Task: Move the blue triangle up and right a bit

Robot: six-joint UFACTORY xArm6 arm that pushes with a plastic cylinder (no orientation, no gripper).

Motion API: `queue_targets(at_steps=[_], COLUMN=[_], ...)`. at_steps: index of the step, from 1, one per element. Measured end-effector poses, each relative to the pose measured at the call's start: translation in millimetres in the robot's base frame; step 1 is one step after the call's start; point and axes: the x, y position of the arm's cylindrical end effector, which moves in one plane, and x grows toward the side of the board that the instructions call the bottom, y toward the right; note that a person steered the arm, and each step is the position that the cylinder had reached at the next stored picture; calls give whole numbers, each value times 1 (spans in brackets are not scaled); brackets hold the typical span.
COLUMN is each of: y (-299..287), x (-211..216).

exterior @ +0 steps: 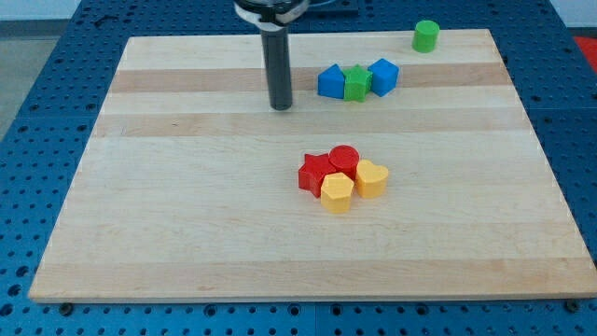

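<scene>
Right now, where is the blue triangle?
Near the view's top, right of centre: the blue triangle touches the green star, with my tip to its left.

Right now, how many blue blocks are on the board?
2: the blue triangle touching the green star's left side, and the blue cube on its right, near the view's top. None seem hidden.

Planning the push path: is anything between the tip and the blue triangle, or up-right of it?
Nothing lies between my tip and the blue triangle. The green star touches its right side, with the blue cube beyond, partly blocking the up-right path.
</scene>
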Motion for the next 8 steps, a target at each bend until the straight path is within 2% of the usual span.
queue_targets(at_steps=[1, 5, 8], y=[27, 46, 50], x=[-4, -30, -67])
